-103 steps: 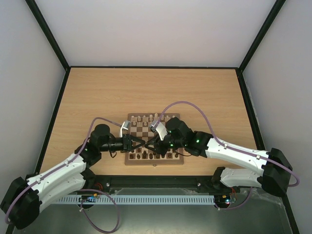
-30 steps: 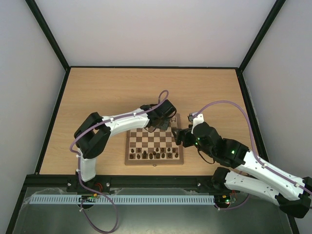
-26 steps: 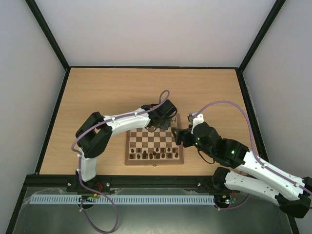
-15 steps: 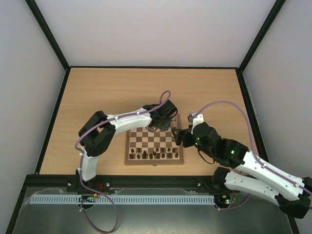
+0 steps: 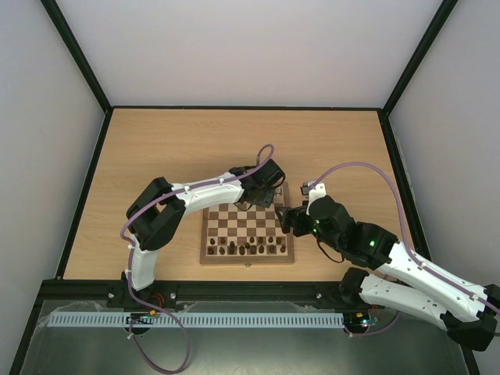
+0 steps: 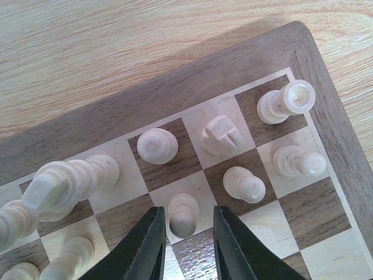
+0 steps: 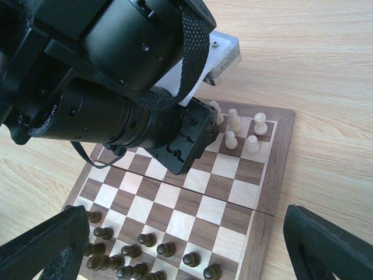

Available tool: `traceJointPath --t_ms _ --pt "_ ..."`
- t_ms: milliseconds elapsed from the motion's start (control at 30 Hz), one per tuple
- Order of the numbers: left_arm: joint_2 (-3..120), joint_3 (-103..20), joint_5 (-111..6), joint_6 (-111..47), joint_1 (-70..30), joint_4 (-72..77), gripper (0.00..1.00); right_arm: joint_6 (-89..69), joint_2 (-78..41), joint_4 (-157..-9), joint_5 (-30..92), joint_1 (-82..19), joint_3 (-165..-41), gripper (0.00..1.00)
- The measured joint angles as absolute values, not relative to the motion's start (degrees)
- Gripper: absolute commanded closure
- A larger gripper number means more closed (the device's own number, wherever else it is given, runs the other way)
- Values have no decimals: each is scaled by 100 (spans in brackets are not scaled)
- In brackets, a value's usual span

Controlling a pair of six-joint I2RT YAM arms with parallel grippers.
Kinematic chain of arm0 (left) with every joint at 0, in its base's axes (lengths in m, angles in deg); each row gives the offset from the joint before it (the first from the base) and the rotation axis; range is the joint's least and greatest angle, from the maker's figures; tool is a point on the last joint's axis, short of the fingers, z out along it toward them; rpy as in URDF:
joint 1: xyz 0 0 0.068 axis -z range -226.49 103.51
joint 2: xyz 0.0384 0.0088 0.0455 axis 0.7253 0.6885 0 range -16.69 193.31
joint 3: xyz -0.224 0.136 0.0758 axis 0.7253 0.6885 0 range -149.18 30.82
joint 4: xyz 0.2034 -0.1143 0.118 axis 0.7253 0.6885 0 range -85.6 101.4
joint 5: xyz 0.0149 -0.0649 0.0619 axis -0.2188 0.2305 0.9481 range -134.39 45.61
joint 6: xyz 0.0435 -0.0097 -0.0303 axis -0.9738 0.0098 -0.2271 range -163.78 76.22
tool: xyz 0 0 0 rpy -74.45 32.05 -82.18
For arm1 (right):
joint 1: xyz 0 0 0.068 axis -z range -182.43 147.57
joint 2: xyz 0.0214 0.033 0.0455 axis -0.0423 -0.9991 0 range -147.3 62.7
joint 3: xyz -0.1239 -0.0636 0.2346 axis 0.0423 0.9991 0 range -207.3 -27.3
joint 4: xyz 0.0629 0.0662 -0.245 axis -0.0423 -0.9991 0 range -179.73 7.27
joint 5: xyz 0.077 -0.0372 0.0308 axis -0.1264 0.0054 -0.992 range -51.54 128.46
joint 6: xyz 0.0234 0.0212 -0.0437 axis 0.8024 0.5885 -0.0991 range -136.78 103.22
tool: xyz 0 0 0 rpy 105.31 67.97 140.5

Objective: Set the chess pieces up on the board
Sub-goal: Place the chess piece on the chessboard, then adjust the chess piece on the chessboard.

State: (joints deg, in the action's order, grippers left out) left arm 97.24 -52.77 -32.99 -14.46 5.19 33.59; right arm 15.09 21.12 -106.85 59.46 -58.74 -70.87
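Left wrist view looks down on the far right corner of the square wooden chessboard (image 6: 175, 87), checked in light and dark brown inside a mid-brown border frame. The left jaws hang low over it, their 2 black tips slightly apart on either side of 1 tiny pale cream wooden pawn (image 6: 182, 214) that stands on a light square. A thin gap shows on each side of the pawn, so the tips grip nothing.

More of the tiny pale cream-coloured wooden chess pieces (image 6: 245, 184) stand around it. A rook (image 6: 285, 100) is in the corner square, a knight (image 6: 220, 134) is just left of it, and a round-headed piece (image 6: 156, 144) is left again. 2 more pawns stand in the row nearer the camera, and taller pieces crowd the left edge of the view.

From the top external view, the chessboard (image 5: 205, 234) lies in the near middle of the light wood counter (image 5: 156, 156). The left arm (image 5: 203, 189) reaches over its far edge and hides most of the cream row. Small dark brown chessmen (image 5: 250, 248) fill the near rows.

The right jaws hover just beside the board's right edge. In the right wrist view they are spread wide with nothing held between them. That view takes in most of the chessboard (image 7: 274, 169), with 5 cream chess pieces (image 7: 242, 134) at the far corner and the dark chessmen (image 7: 145, 245) along the near side.
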Motion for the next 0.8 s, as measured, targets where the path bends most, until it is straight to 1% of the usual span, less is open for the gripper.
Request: traceJointPath --t_ms 200,367,433,533,633,700,800 --pt "9606 -5266 -3297 -1442 523 3368 72 1494 2110 -10685 5930 -5863 -7085 8" --pt "8889 -5052 -3288 -1359 591 3387 68 1490 2090 -10685 5893 -5857 -7085 8" --pt "8374 -4871 -3271 -1293 617 3355 63 1490 2055 -10685 5847 -5857 -7085 8" --pt "7414 -4368 -3256 -1129 637 3210 52 1472 1887 -10685 5727 -5852 -7085 10" --pt "6452 -3716 -3232 -943 652 3088 41 1424 1426 -10701 5410 -5852 -7201 17" --pt "5858 -3198 -3229 -814 654 2992 36 1387 938 -10709 5113 -5850 -7406 23" --pt "5082 -2455 -3229 -605 659 2937 27 1326 291 -10781 4639 -5850 -7736 34"
